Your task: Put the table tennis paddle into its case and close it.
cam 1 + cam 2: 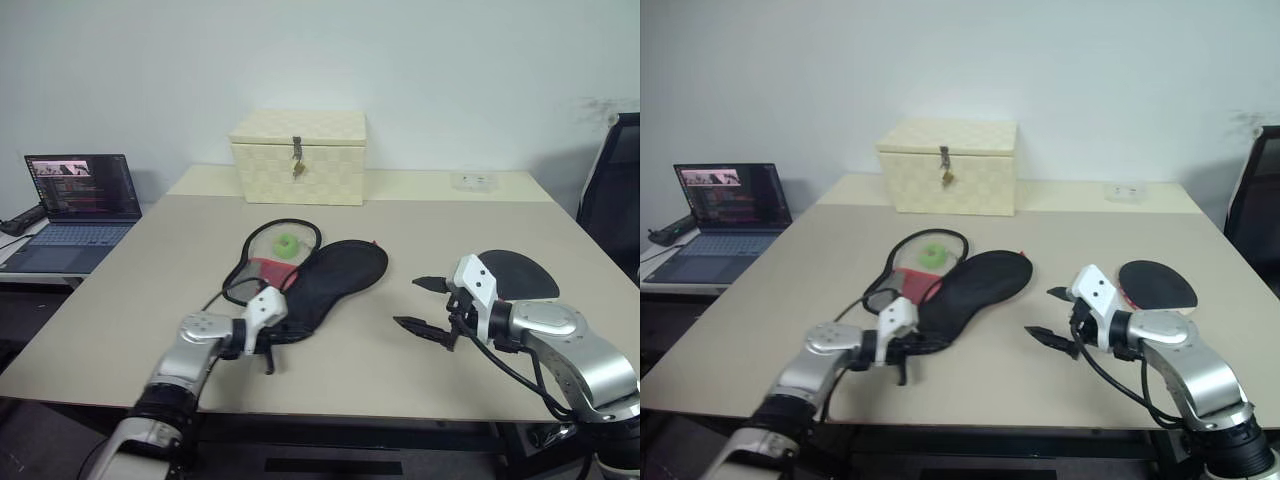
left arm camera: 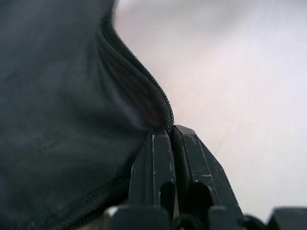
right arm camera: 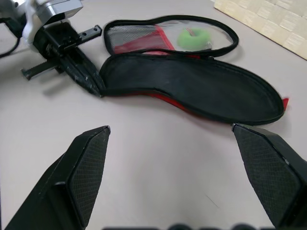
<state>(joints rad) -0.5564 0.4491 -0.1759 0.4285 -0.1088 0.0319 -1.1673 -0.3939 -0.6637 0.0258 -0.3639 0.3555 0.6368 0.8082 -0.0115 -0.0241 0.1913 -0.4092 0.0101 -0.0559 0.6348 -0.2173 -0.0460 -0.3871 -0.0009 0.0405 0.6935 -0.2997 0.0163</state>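
Case [image 1: 335,277]: lies open on the table, black flap spread flat, its clear and mesh half folded back beyond it; my left gripper has its narrow end.
Case rim: zipper edge runs straight into my left fingertips [image 2: 163,148] in my left wrist view.
Green tag [image 1: 286,243]: inside the folded-back half, on the far side of my left gripper.
Left gripper [image 1: 270,345]: mine, fingers pinched together on the case's rim at its near end, no gap between them.
Table tennis paddle [image 1: 520,273]: flat on the table, black face up, just behind my right gripper and partly hidden by it; well apart from my left gripper and outside the case.
Right gripper [image 1: 420,304]: mine, fingers spread wide and holding nothing, raised off the table; it points toward the case, which lies ahead between my two pads [image 3: 88,165] in my right wrist view.
Table [image 1: 400,215]: beige top under both my grippers.
Cream woven box [image 1: 298,156]: latched, at the far edge, past the case from my left gripper.
Laptop [image 1: 75,205]: lid up, screen lit, on a lower surface out beyond my left arm.
Black chair [image 1: 615,190]: at the far side, beyond my right arm.
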